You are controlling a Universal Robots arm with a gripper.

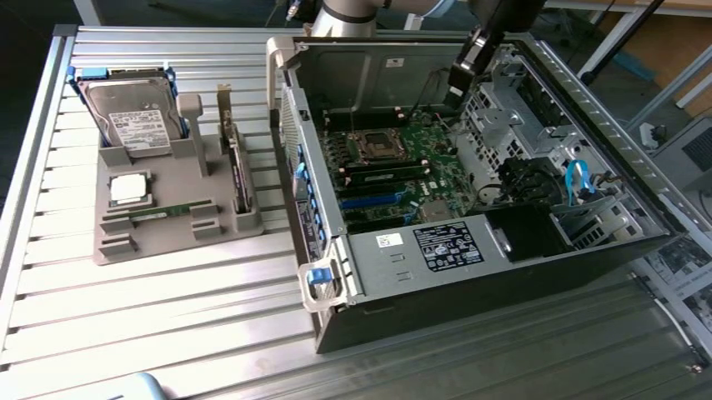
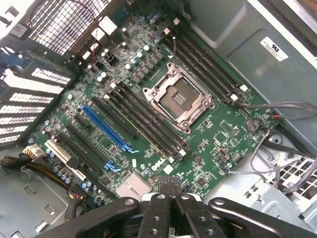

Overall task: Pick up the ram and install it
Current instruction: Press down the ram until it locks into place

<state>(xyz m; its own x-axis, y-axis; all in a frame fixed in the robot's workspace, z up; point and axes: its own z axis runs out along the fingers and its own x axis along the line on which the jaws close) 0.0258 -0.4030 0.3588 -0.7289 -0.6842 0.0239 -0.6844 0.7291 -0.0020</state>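
Observation:
The ram [image 1: 167,212] is a thin green stick lying flat in a slot of the grey holder [image 1: 167,242], at the exterior view's left, in front of a square silver chip. My gripper [image 1: 458,90] hangs over the back of the open computer case [image 1: 468,275], far from the ram. In the wrist view my gripper [image 2: 171,187] is shut with its two fingers pressed together and nothing between them. Below it lies the green motherboard [image 2: 218,144] with the empty processor socket [image 2: 180,98] and long black memory slots [image 2: 143,116] on both sides of it.
A hard drive [image 1: 132,117] with a white label leans at the back of the holder, and a card [image 1: 229,142] stands upright at its side. Drive cages and blue cables [image 1: 579,183] fill the case on the exterior view's right. The table is ribbed metal [image 1: 167,333].

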